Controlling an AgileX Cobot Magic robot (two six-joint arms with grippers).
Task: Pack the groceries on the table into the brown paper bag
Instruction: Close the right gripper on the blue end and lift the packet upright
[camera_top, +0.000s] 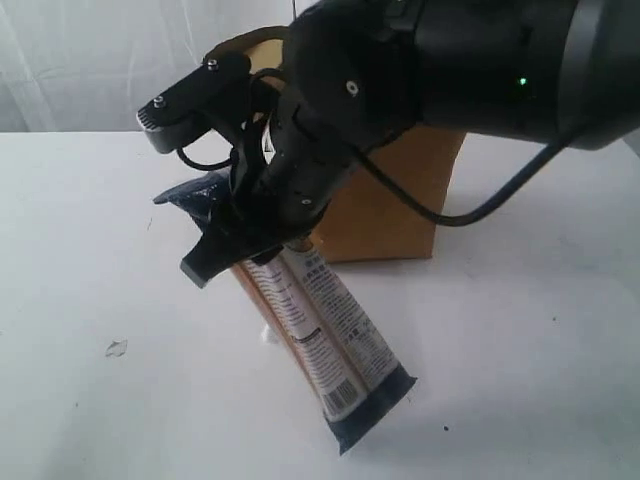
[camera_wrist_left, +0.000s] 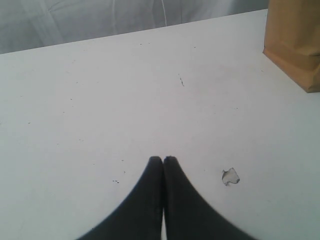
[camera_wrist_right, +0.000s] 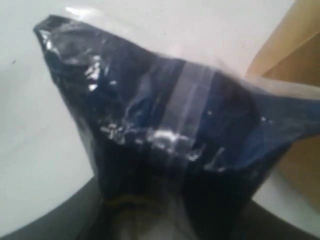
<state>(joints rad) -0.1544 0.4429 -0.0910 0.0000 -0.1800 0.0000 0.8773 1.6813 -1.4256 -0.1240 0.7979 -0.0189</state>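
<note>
Packet (camera_top: 330, 340) pickup: your right gripper (camera_top: 232, 240) pinches its blue top.
Lift it, carry to the bag (camera_top: 400, 205) at one o'clock; left gripper (camera_wrist_left: 163, 161) sits pressed together.

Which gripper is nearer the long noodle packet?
Right. The right gripper is closed on the blue top end of the noodle packet; the left gripper hangs shut over the table near a small scrap, the packet nowhere in its view.
</note>
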